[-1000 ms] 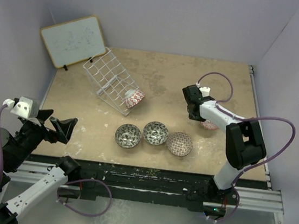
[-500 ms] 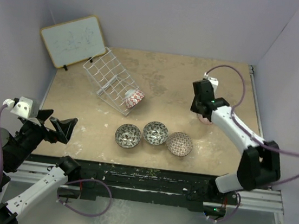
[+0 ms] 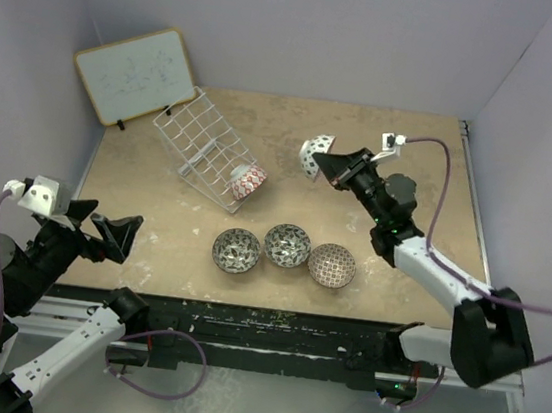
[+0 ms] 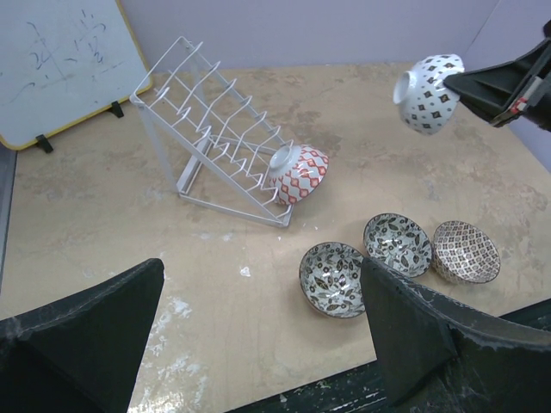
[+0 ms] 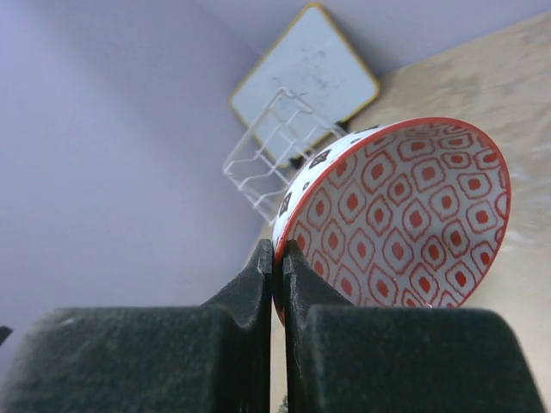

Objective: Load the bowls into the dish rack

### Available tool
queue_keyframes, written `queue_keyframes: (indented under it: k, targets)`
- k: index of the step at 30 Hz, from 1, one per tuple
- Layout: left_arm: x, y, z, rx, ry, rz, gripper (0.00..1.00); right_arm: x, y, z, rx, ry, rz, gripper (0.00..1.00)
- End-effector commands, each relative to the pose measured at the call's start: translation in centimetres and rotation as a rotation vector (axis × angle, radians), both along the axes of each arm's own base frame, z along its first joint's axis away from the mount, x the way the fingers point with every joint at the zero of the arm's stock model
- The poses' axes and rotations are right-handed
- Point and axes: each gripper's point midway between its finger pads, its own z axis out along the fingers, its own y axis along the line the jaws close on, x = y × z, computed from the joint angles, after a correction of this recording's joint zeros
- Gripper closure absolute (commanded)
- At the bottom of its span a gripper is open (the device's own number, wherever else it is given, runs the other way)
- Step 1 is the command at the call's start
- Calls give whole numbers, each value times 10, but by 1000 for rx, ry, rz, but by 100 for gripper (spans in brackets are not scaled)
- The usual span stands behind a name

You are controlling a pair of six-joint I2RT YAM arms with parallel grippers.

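Observation:
My right gripper (image 3: 332, 163) is shut on the rim of a bowl (image 3: 314, 156) and holds it tilted in the air, right of the white wire dish rack (image 3: 201, 145). In the right wrist view the fingers (image 5: 279, 258) pinch the rim of this bowl (image 5: 405, 215), whose inside is red-patterned. In the left wrist view its outside (image 4: 428, 82) is white with dark diamonds. One red-patterned bowl (image 3: 248, 181) leans in the rack's lower end. Three bowls lie in a row near the front: (image 3: 236, 250), (image 3: 287, 245), (image 3: 332, 265). My left gripper (image 3: 102, 231) is open and empty at the front left.
A wood-framed whiteboard (image 3: 136, 74) leans at the back left behind the rack. Purple walls close in the left, back and right sides. The table's front edge (image 3: 273, 315) runs just below the three bowls.
My right gripper took hold of the bowl at the right side of the table, lifted it and swung it left toward the rack. The left arm has not moved.

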Motion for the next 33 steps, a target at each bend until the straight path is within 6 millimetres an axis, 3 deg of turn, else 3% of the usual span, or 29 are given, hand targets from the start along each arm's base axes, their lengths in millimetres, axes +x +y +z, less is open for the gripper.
queue_keyframes:
  k: [1, 8, 13, 17, 21, 33]
  targets:
    - [3, -1, 13, -8, -25, -2, 1, -37, 25, 100, 375, -357, 220, 100]
    - [1, 0, 17, -9, -33, -1, 1, -47, 62, 112, 608, -473, 317, 100]
    - [-3, 3, 19, -16, -39, 3, 1, -33, 107, 96, 700, -423, 391, 100]
    - [-8, 9, 18, -16, -40, 18, 1, -27, 129, 86, 720, -399, 385, 100]
    - [-10, 12, 16, -12, -37, 24, 1, -20, 133, 89, 758, -393, 360, 100]
    - [-13, 13, 14, -11, -34, 23, 1, -5, 149, 54, 786, -286, 330, 100]
